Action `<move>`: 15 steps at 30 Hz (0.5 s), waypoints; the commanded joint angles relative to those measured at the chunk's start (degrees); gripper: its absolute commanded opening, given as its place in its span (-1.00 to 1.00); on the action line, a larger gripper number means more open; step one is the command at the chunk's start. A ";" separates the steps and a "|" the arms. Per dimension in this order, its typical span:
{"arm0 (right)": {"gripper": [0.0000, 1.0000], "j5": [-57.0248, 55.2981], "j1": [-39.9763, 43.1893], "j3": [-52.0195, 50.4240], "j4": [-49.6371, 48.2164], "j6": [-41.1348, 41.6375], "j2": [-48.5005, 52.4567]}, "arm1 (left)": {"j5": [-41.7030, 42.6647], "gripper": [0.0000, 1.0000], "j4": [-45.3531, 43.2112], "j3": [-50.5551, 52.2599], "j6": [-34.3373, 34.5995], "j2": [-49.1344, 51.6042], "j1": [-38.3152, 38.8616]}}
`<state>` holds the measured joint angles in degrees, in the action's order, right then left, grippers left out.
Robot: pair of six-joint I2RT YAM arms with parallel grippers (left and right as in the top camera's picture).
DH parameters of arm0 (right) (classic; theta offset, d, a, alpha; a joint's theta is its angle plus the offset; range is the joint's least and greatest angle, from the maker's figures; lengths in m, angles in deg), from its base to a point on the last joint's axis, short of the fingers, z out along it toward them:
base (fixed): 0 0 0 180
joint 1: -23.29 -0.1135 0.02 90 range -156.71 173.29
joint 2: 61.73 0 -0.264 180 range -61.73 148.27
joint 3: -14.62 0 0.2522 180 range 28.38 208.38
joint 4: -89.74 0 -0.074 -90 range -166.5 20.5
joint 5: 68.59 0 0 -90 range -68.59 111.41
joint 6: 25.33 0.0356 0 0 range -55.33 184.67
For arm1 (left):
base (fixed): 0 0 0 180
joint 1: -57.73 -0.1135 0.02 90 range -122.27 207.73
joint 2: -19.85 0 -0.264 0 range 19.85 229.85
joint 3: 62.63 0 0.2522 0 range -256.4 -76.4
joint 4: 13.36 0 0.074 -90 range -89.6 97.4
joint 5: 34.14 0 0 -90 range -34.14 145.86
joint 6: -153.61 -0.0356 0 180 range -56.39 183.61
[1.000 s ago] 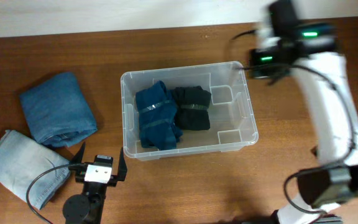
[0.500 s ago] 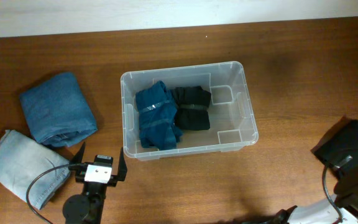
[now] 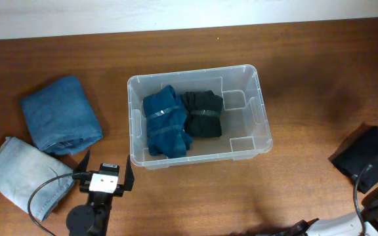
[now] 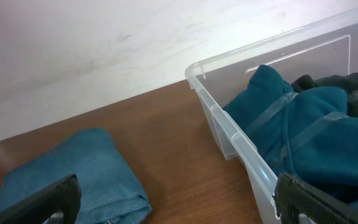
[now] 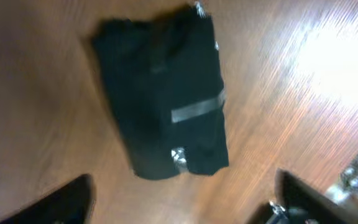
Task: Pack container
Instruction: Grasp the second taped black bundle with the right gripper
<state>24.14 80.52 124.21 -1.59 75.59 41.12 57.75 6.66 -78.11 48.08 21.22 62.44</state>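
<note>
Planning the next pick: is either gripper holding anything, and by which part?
Nothing is held. The left gripper stands open and empty; the right gripper is open above the black folded bundle, which lies free on the table.

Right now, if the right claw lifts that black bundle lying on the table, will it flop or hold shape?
Probably soft yet compact: the black bundle looks like folded cloth bound by a clear band, so it should mostly hold shape. Likely light. It lies flat on the table, so rolling seems unlikely.
</note>
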 commanded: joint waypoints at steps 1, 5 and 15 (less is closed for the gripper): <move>0.97 -0.24 1.22 -6.93 -4.63 0.46 -0.15 | -0.22 0.99 -0.17 0.44 -1.03 -0.31 0.24; 0.97 -1.53 1.75 -14.32 -11.50 0.26 -0.13 | -0.22 0.99 -0.17 0.44 -1.03 -0.33 0.24; 0.97 0.94 1.66 -27.23 -28.30 0.04 0.35 | -0.22 0.99 -0.17 0.44 -1.03 -0.33 0.24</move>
<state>24.44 81.92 99.20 -27.42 75.83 41.25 57.73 6.66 -78.11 48.10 21.22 62.44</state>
